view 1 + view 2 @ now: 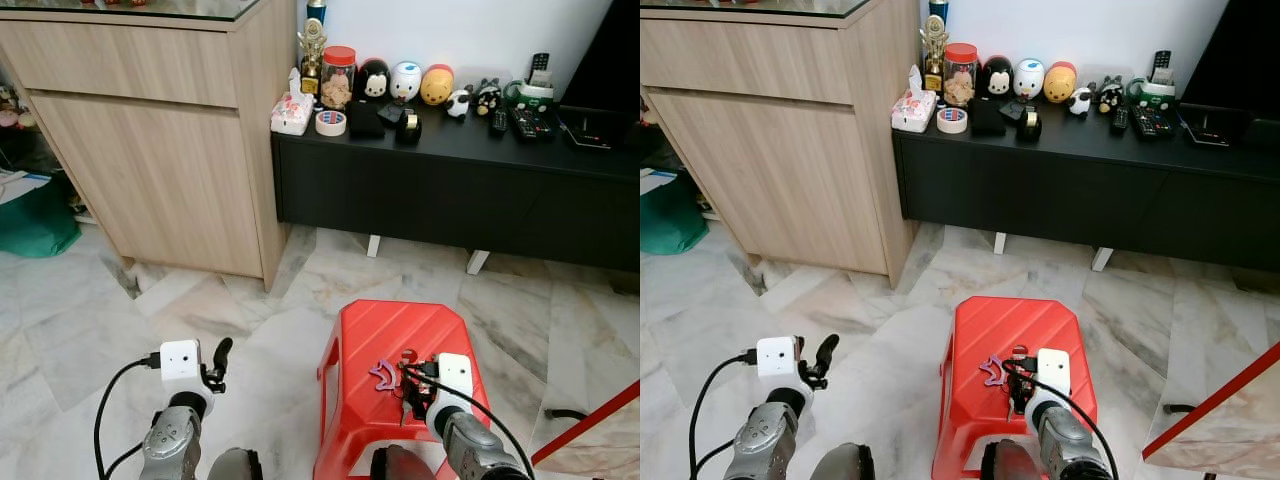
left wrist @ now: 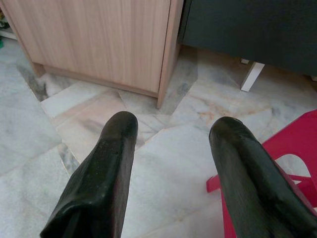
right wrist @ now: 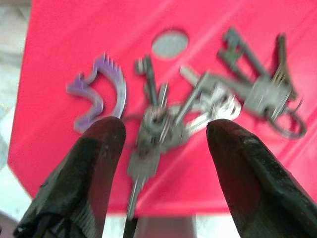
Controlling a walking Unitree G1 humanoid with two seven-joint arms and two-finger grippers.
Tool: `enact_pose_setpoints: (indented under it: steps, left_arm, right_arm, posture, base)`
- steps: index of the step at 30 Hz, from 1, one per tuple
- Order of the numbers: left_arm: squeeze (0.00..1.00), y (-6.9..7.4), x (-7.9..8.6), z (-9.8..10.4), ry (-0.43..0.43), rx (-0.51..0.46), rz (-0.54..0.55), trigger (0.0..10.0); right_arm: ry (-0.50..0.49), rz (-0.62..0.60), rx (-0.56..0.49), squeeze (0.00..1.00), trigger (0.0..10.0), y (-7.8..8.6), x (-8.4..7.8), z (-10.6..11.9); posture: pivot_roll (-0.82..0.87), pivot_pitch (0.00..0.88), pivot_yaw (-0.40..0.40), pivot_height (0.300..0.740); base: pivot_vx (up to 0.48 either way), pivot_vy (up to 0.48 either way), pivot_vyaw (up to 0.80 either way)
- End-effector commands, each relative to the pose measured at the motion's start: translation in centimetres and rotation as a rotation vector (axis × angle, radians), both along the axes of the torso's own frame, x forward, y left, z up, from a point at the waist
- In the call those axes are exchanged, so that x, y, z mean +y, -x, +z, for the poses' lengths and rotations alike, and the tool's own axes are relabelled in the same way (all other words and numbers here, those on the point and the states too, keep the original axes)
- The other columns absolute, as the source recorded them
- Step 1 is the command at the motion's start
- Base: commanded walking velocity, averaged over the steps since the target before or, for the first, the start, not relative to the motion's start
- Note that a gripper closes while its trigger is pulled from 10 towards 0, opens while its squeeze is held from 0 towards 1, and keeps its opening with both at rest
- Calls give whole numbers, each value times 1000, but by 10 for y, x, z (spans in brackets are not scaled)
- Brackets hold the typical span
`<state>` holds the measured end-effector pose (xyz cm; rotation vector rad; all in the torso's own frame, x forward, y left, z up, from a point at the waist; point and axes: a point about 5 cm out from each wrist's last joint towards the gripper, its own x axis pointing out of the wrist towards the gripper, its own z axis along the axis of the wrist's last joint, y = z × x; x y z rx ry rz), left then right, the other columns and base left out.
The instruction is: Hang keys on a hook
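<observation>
Between the spread fingers of the right end effector [image 3: 163,144], keys [image 3: 198,109] lie on the red stool [image 1: 380,335]
Light, loose, slippery metal: likely best pinched at the ring hub; purple tag [image 3: 96,94] just beside; left end effector [image 2: 173,148] idle, fingers apart
</observation>
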<state>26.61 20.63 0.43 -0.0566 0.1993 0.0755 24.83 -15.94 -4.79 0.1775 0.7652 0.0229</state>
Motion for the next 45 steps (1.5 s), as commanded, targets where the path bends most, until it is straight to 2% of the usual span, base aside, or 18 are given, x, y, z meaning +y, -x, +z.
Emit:
enact_pose_setpoints:
  steps: [1,3,6,7,9,10,11,12,13,14,34,35,36,41,42,43,44,45]
  left_arm:
    - [0,3,1,-2,-7,13,-3,10000]
    - [0,3,1,-2,-8,12,-4,10000]
    - [0,3,0,-2,-8,12,-8,10000]
    - [0,3,0,-3,-9,13,-9,10000]
    - [0,3,-1,-3,-9,12,-10,10000]
    - [0,3,-1,-3,-9,12,-10,10000]
    - [0,3,-1,-3,-8,11,-10,10000]
    - [0,4,-1,-3,-8,11,-11,10000]
    - [0,4,-1,-3,-8,11,-11,10000]
    - [0,4,-2,-3,-9,10,-11,10000]
    - [0,4,-5,-1,-20,-10,-28,10000]
    - [0,4,-5,-1,-20,-9,-28,10000]
    - [0,5,-4,-2,-21,-5,-27,10000]
    - [0,7,-3,-3,-21,5,-19,10000]
    - [0,7,-3,-4,-21,5,-19,10000]
    - [0,7,-3,-4,-21,6,-19,10000]
    - [0,7,-3,-4,-21,5,-19,10000]
    - [0,7,-3,-4,-21,5,-18,10000]
  right_arm:
    - [1,5,35,0,10000,7,0,-5]
    - [4,6,37,0,10000,7,0,-5]
    - [11,16,40,0,8784,7,3,-5]
    - [10,17,39,0,4510,6,4,-5]
    - [10,19,38,0,4510,5,5,-5]
    - [11,20,36,0,3059,4,6,-4]
    - [7,13,26,0,3412,1,7,-2]
    - [7,12,21,0,4980,-1,7,-1]
    - [6,12,19,0,4980,-2,8,0]
    - [6,11,9,0,10000,-4,9,2]
    - [3,-7,16,0,9686,4,7,-3]
    - [4,-8,15,0,8510,3,5,-3]
    - [7,-9,11,0,3647,1,2,-1]
    - [10,-15,-6,0,4314,-4,-2,3]
    - [10,-17,-10,0,5333,-5,-3,4]
    - [10,-17,-12,0,7294,-6,-3,4]
    - [11,-17,-12,0,7294,-6,-3,5]
    - [9,-19,-15,0,10000,-7,-4,5]
  posture:
    - [0,70,-66,631]
    - [0,71,-66,631]
    - [-1,74,-67,631]
    - [0,75,-67,631]
    - [-1,75,-67,631]
    - [-1,77,-66,631]
    - [1,77,-68,631]
    - [1,77,-68,631]
    - [1,77,-68,631]
    - [1,79,-69,631]
    - [6,100,-68,631]
    - [6,100,-68,631]
    - [8,101,-69,631]
    - [9,100,-70,631]
    - [10,100,-70,631]
    - [10,100,-70,631]
    - [10,100,-69,631]
    - [10,100,-69,631]
  base:
    - [0,0,0]
    - [0,0,0]
    - [0,0,0]
    - [0,0,0]
    - [0,0,0]
    - [0,0,0]
    - [0,0,0]
    - [0,0,0]
    - [0,0,0]
    - [0,0,0]
    - [0,0,0]
    - [0,0,0]
    - [0,0,0]
    - [0,0,0]
    - [0,0,0]
    - [0,0,0]
    - [0,0,0]
    - [0,0,0]
